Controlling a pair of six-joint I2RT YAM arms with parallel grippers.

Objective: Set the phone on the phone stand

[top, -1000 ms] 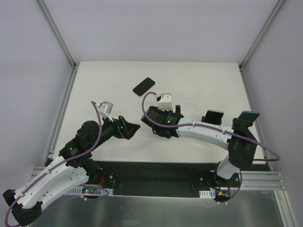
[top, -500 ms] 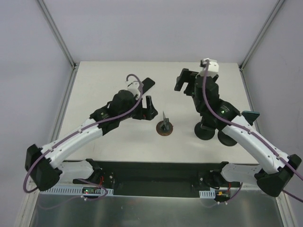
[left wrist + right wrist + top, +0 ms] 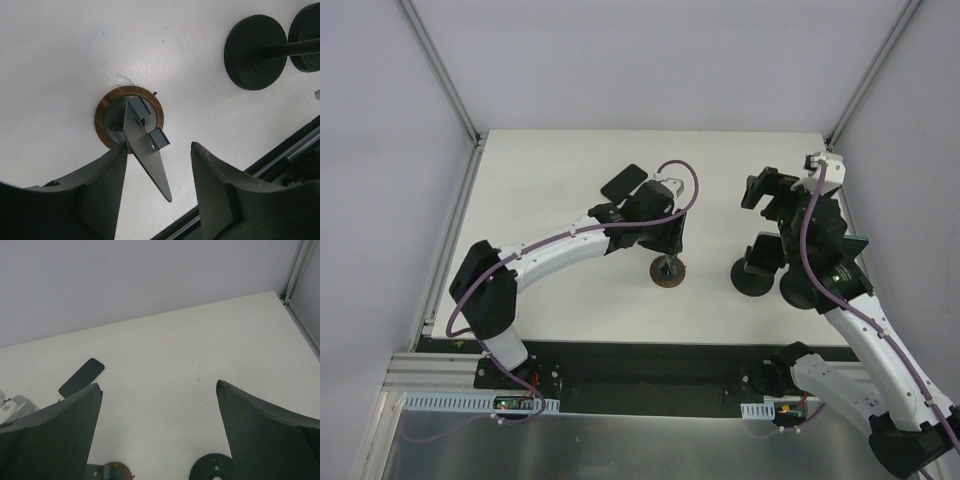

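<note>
You have a white desk boxed in by pale walls, with aluminium posts rising at its far corners. On the right of the desk, towards the near edge, two black round-footed holders stand just beside each other, the left one and the right one. A black strip runs along the near edge.

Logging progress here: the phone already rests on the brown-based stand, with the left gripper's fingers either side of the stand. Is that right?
No. The phone lies flat on the table, apart from the stand, as the top view shows. The brown-based stand holds nothing; the left gripper does straddle it.
</note>
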